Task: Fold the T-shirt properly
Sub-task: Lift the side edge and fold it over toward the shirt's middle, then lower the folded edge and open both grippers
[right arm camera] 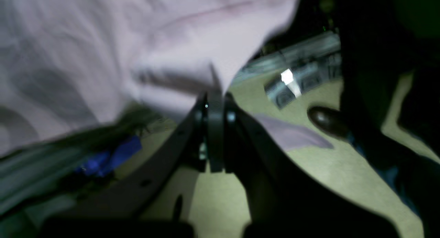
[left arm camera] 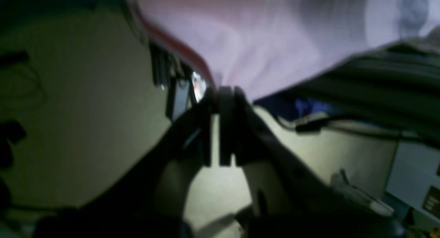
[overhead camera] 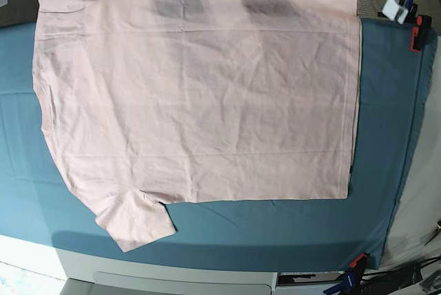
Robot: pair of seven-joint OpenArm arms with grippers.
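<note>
The T-shirt [overhead camera: 196, 88] lies spread plain side up across the teal cloth [overhead camera: 386, 136] on the counter, its far edge lifted. The left claw [left arm camera: 223, 93] and right claw [right arm camera: 215, 95] each pinch that edge, clenched on fabric.

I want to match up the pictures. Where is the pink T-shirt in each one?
Left wrist: the T-shirt fills the top, its edge pinched in the shut jaws at centre.
Right wrist: it fills the upper left, running down into the shut jaws.
Base: it lies spread over the teal cloth.
Shared landmark: the shirt's far edge, gripped at both corners.
</note>
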